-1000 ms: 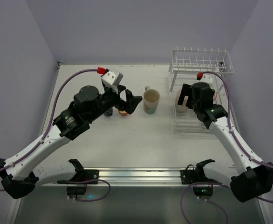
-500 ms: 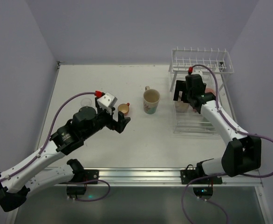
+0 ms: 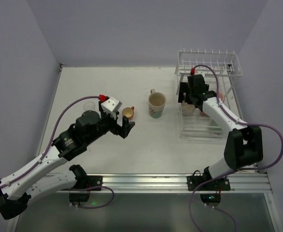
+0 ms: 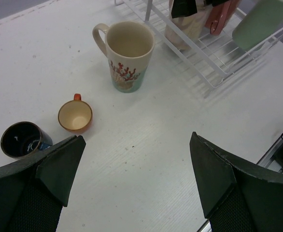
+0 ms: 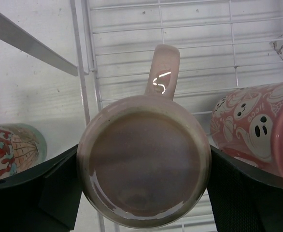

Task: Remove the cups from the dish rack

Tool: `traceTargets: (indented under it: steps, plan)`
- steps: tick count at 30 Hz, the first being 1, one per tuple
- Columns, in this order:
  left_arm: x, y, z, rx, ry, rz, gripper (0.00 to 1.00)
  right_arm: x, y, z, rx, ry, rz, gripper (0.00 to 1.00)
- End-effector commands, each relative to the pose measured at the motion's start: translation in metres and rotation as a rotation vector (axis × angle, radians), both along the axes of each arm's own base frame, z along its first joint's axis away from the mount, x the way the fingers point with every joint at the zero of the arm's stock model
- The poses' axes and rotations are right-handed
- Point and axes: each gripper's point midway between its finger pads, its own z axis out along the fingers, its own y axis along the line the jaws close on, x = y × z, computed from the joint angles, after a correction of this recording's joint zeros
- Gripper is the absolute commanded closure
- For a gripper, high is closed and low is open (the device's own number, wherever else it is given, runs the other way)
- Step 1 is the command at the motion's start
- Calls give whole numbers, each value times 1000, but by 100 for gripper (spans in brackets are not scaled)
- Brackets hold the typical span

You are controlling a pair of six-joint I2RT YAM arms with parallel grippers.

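The right gripper (image 5: 144, 186) straddles the pale pink mug (image 5: 144, 154) on the lower tier of the dish rack (image 3: 208, 58), at the table's far right. Its pads sit at the mug's wall, but I cannot tell whether they clamp it. Best to squeeze squarely across the body, then lift clear of the wires and the red-pink mug (image 5: 257, 125) lying just beside. The left gripper (image 4: 136, 140) hangs wide open and empty.

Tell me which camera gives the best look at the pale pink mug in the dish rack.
The right wrist view: the pale pink mug fills the frame, round face and handle clear, between the right fingers. The top external view shows only a pale sliver; the left wrist view shows its side, partly covered.
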Motion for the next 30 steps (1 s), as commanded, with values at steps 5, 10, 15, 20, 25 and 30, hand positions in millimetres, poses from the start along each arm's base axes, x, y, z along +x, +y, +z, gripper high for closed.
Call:
traceTargets:
  steps: [5,10,15,20,25,30]
  plan:
    - [0,-8,14,-56,-33,-33,0,8,-14,70,17,-285,-65,43]
    - [-5,-21,31,-133,-24,-85,0,-12,-14,129,100,-465,-62,47]
    - [-15,-43,47,-256,13,-170,1,-39,3,161,243,-553,5,48]
    - [-32,-71,52,-427,110,-297,5,-89,45,188,576,-640,142,49]
    - [-45,-87,53,-592,181,-389,8,-144,96,214,1021,-697,388,50]
    - [-49,-88,60,-712,219,-394,11,-182,110,230,1246,-687,493,52]
